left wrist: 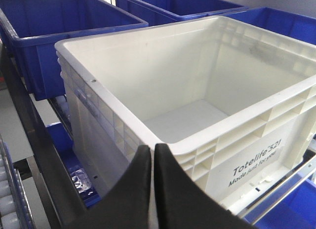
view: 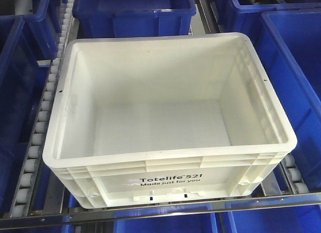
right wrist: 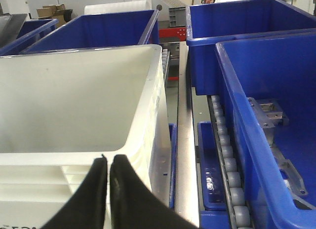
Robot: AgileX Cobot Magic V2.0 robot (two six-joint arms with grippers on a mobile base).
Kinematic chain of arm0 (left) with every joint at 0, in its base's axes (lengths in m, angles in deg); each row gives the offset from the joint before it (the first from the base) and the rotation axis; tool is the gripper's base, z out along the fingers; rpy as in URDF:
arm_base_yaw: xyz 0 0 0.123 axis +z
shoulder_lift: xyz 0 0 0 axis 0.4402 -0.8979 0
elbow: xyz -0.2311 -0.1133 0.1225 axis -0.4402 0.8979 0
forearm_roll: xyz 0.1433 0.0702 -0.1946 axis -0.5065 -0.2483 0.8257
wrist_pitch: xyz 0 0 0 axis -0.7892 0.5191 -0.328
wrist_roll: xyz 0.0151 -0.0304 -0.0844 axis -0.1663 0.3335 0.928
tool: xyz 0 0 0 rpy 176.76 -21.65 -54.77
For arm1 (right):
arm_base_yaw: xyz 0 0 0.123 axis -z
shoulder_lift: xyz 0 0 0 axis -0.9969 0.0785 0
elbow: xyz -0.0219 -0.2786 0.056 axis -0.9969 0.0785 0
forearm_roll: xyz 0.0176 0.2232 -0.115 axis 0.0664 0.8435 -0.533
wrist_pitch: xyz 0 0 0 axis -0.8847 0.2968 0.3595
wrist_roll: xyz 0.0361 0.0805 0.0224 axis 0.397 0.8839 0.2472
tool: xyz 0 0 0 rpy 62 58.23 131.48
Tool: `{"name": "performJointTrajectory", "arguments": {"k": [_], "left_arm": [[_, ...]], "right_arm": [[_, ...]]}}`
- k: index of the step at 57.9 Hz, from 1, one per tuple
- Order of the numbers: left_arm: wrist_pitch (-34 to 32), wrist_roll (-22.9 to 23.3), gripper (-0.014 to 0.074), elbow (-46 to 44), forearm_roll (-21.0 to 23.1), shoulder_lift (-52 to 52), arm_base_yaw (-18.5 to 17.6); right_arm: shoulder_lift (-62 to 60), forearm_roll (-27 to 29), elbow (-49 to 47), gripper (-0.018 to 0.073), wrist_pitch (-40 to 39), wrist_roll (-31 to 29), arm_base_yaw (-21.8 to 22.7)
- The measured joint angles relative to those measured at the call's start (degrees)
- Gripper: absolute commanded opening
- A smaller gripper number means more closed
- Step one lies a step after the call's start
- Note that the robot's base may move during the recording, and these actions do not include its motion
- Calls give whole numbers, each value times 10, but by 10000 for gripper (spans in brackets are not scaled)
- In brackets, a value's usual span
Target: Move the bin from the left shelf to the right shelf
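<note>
Bin [view: 165, 117] rests on rollers [view: 35, 142], ungrasped; left hand [left wrist: 152, 155] and right hand [right wrist: 108, 165] closed, empty. Next: open, grip rim.

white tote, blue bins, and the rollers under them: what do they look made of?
White tote: looks like moulded plastic, matte, with a ribbed rim and printed lettering. Blue bins: also moulded plastic by the look, slightly glossier, with soft highlights on the rims. Rollers: pale grey wheels, probably plastic, set in a channel that looks like bare metal; the exact material can't be told.
</note>
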Motion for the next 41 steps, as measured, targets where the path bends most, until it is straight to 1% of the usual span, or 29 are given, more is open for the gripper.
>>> {"name": "performJointTrajectory", "arguments": {"k": [4,7,12,16,20,25,29,34,41], "left_arm": [[-4,0,-7,18,-14,0,4],[-18,0,-7,37,-31,0,25],[-58,0,-7,67,-40,2,80],[-91,1,-7,93,-45,15,140],[-118,1,-7,114,-57,35,188],[-145,7,-7,137,-84,63,225],[-169,32,-7,157,-109,77,240],[-190,78,-6,179,-132,80,243],[-210,144,-6,185,-166,80,244]], "right_arm": [[0,0,0,-7,0,0,0],[0,0,0,-7,0,0,0],[0,0,0,-7,0,0,0],[0,0,0,-7,0,0,0],[0,-1,0,-7,0,0,0],[0,-1,0,-7,0,0,0],[0,-1,0,-7,0,0,0],[0,-1,0,-7,0,0,0],[0,-1,0,-7,0,0,0]]}}
